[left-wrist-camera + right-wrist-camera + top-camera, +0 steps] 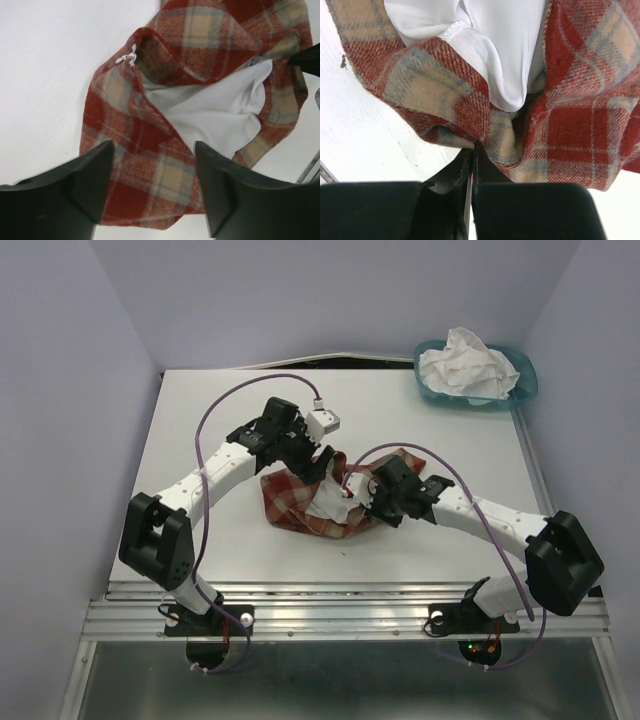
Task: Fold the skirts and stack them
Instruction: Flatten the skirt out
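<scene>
Wrist view, left: left gripper (153, 150) spread wide, nothing between its fingers, hovering over plaid skirt (125, 125); white lining (215, 110) exposed just ahead of fingertips.

Wrist view, right: right gripper (474, 150) pinched tight on 1 puckered fold of plaid skirt edge, white lining bulging just beyond.

Top view: plaid skirt lies crumpled on table (220, 420) between the 2 grippers; white skirt (468, 362) heaped in basket (432, 390), well beyond right gripper.

Judgement: woolly plaid skirt looks soft, light, limp, fairly grippy; white lining probably slippery. Best hold: pinch outer hem corners, away from lining, since bunched cloth will sag and drag.
</scene>
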